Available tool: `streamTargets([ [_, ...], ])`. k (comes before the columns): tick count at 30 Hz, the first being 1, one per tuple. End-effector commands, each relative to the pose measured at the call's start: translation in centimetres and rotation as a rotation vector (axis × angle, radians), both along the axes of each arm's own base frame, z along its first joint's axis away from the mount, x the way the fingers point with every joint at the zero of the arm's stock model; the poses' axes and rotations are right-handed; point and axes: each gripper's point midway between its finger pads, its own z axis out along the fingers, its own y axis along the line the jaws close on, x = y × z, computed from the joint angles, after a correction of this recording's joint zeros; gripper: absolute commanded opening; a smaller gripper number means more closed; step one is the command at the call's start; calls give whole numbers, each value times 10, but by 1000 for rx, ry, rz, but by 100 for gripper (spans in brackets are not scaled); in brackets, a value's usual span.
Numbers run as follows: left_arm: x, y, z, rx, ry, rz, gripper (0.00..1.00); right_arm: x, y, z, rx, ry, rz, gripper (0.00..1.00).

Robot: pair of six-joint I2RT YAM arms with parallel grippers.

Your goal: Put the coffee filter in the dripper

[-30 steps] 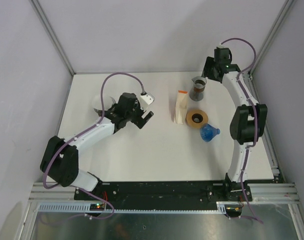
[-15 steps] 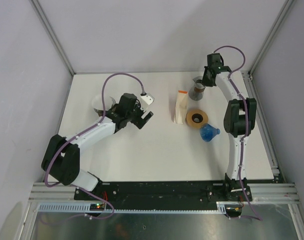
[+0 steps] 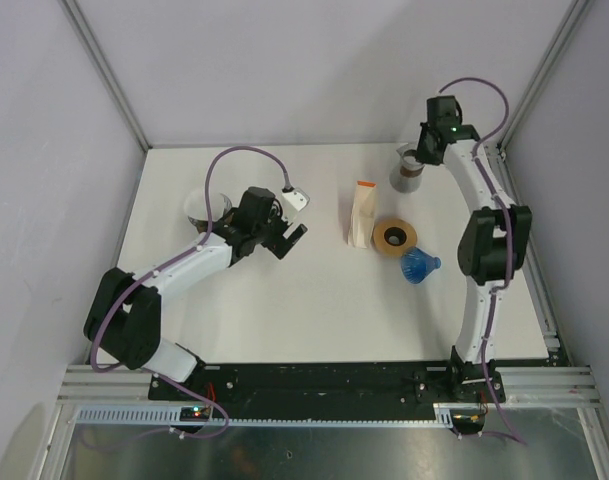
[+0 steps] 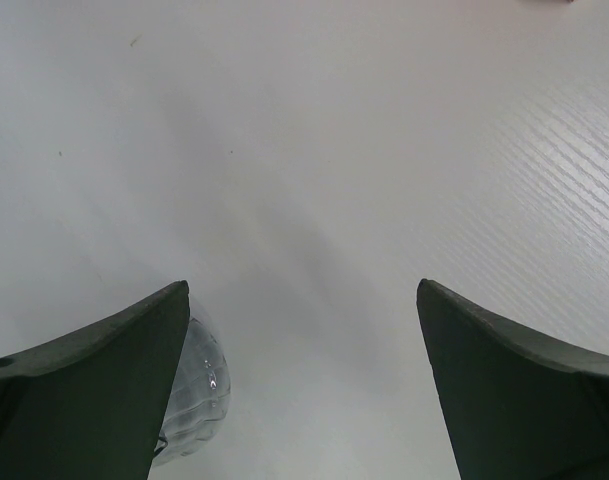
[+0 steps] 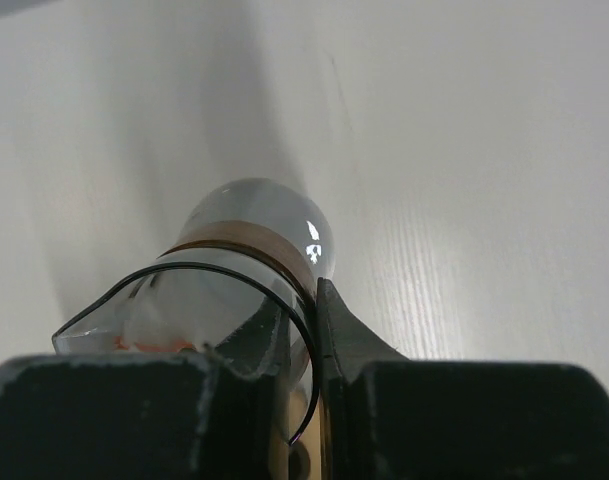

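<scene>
White tabletop (image 3: 314, 310) lies under the left gripper (image 4: 302, 292) (fingers wide), while right gripper (image 5: 302, 300) pinches the glass carafe (image 5: 256, 215) rim

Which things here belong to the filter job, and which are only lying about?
Job: glass carafe in the right gripper; blue cone; white pack, likely filters.
Lying about: brown ring; clear cup.

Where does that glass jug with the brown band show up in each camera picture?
Top external: glass jug, back right of the table, held by the right gripper.
Left wrist: not in it.
Right wrist: glass jug at lower centre, rim pinched.
Shared landmark: right gripper.
</scene>
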Motion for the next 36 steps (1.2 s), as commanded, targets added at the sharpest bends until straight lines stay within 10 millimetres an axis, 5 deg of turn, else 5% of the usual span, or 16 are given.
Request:
streamTargets([
  [1,8,-2,15,-7,-43,14,100,-31,2,145,-20,-294,29,0],
  [5,8,2,18,-1,-51,28,100,-81,38,179,-19,-345,159,0],
  [7,8,4,21,-3,-58,34,100,-111,73,178,-27,-336,277,0],
  [13,15,19,32,-3,-91,124,100,-188,144,157,-18,-305,524,0],
  [19,18,25,42,-45,-100,166,100,-241,198,118,69,-240,723,0],
  [27,21,35,47,-63,-107,192,100,-283,243,48,6,-53,923,0],
  [36,24,47,52,-79,-116,222,100,-301,262,0,-9,43,1083,0],
])
